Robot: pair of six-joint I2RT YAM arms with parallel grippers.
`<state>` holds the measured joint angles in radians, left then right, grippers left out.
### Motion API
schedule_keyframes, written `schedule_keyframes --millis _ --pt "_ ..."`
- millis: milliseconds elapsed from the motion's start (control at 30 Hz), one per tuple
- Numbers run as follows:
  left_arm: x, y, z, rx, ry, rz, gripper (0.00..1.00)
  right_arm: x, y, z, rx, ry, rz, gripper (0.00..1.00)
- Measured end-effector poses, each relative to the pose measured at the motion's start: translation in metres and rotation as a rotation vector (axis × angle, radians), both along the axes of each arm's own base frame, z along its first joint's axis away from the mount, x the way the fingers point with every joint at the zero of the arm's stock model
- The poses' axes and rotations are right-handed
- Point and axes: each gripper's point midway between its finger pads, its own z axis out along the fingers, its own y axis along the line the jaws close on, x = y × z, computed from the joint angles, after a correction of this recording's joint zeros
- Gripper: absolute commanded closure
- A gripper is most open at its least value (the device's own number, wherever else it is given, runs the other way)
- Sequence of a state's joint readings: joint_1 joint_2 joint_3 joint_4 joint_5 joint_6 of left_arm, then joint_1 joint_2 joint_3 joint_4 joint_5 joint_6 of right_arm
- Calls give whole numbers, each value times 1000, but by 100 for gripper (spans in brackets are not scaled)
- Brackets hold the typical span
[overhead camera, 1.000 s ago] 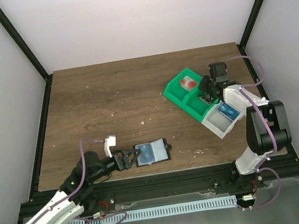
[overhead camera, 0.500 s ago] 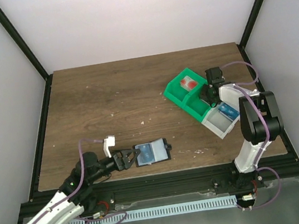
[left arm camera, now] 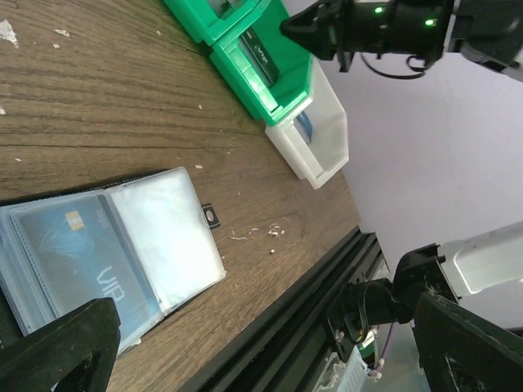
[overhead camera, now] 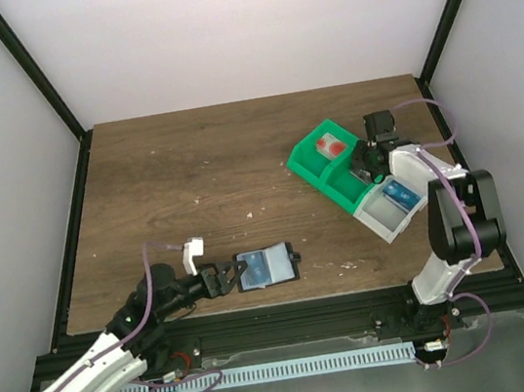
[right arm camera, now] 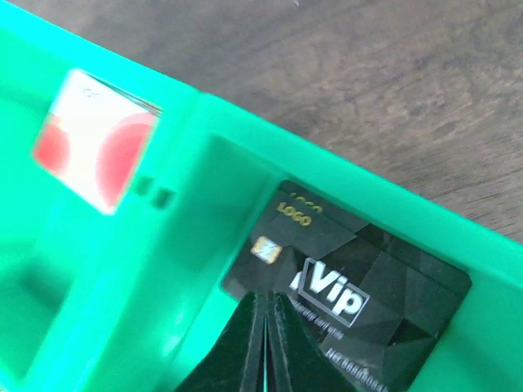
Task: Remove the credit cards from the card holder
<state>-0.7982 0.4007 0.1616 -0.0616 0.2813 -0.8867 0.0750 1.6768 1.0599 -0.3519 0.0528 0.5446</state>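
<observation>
1. The holder is laid open on the bench, near the front edge; a blue card is seen in the half nearer the left fingers.
2. The left fingers are spread wide at the holder's edge; nothing is held.
3. The right fingers are pressed shut over a black card in the green tray's nearer compartment; contact cannot be told.
4. A white-red card is lodged in the far compartment, and a second blue card in the white tray.

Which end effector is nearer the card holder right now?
Left. The left end effector sits open right at the card holder's edge. The right end effector, shut, is far off over the green tray.
</observation>
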Motion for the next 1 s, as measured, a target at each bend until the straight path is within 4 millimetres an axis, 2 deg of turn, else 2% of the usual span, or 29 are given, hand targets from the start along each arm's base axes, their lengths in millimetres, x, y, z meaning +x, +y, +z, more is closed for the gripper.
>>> schedule_keyframes --millis 133,233,367,600,733,867,1000 --pt "1 0 -3 9 7 4 0 -4 11 40 49 -95 54 87" --pt "3 1 -6 21 16 13 0 -22 23 65 103 -163 113 83" --pt "8 2 -22 69 65 30 0 -50 44 78 167 -211 204 80" --pt "16 6 -57 160 191 47 2 -105 104 81 276 -230 410 78" --pt "17 1 -58 148 204 32 23 -140 141 70 359 -192 522 78" --pt "23 -1 -57 129 215 53 37 -175 173 51 431 -121 615 78" --pt "28 -1 -61 128 236 82 36 -204 203 39 487 -69 703 77"
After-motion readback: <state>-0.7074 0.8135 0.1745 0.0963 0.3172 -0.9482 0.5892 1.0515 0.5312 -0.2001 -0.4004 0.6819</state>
